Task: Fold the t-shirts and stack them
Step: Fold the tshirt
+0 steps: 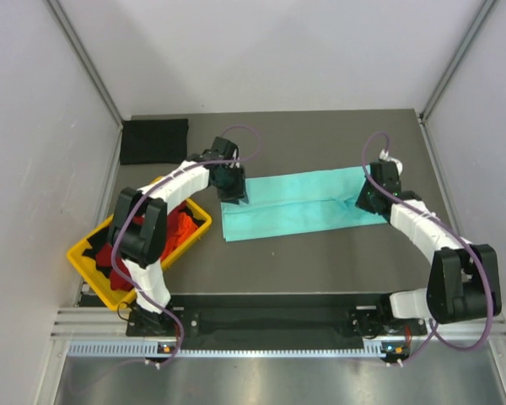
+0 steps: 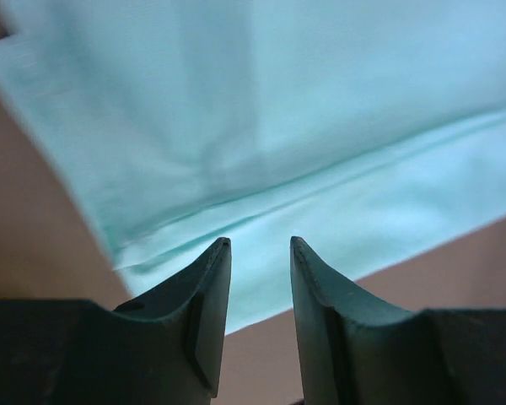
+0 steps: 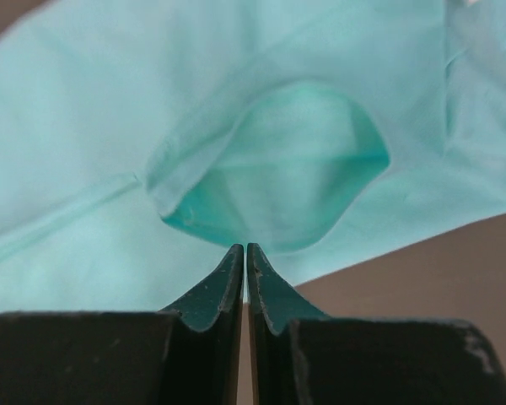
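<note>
Dark table (image 1: 320,261): mint-teal t-shirt (image 1: 304,207) lies folded lengthwise; our L gripper (image 2: 260,243) parted over hem, R gripper (image 3: 245,247) clenched at collar. We shd pinch both ends level.

The top camera sits high behind the near edge of the desk (image 1: 320,261) and looks down over all of it from afar. Each wrist camera looks forward past its own jaws, very close to the mint shirt (image 1: 299,207); all three views share that shirt, the wrist views its opposite ends.
</note>
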You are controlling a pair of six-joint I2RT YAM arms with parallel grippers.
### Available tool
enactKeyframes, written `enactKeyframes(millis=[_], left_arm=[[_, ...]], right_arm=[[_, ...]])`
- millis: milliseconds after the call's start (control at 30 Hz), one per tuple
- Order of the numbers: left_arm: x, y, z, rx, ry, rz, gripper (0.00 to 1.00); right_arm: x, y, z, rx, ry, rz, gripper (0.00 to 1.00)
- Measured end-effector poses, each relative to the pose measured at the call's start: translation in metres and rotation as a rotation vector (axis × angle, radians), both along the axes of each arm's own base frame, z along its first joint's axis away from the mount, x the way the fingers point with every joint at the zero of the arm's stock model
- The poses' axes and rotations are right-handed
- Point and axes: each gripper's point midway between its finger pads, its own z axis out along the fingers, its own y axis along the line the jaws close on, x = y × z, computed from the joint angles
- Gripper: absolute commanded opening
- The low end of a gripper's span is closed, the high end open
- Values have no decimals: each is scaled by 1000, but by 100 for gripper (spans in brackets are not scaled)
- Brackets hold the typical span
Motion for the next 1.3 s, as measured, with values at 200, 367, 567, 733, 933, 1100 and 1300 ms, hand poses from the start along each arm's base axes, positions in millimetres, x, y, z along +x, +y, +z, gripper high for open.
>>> enactKeyframes(millis=[200, 367, 567, 733, 933, 1100, 1300], left_arm=[[8, -78, 55, -296, -130, -70, 38], [12, -114, 85, -447, -191, -101, 38], [11, -122, 75, -460, -156, -107, 38], [10, -119, 69, -439, -151, -114, 38], [4, -115, 57, -418, -133, -121, 38], [-5, -109, 41, -394, -96, -118, 38], [-4, -105, 37, -367, -104, -117, 38]], right_arm=[[58, -32, 49, 0, -124, -72, 5], [91, -60, 34, 2, -83, -93, 5], [83, -69, -13, 17, 58, -76, 5], [75, -67, -19, 19, 94, -58, 4], [48, -67, -15, 8, 100, -61, 4], [32, -67, -11, -6, 90, -62, 4], [12, -71, -28, -30, 136, -71, 3]])
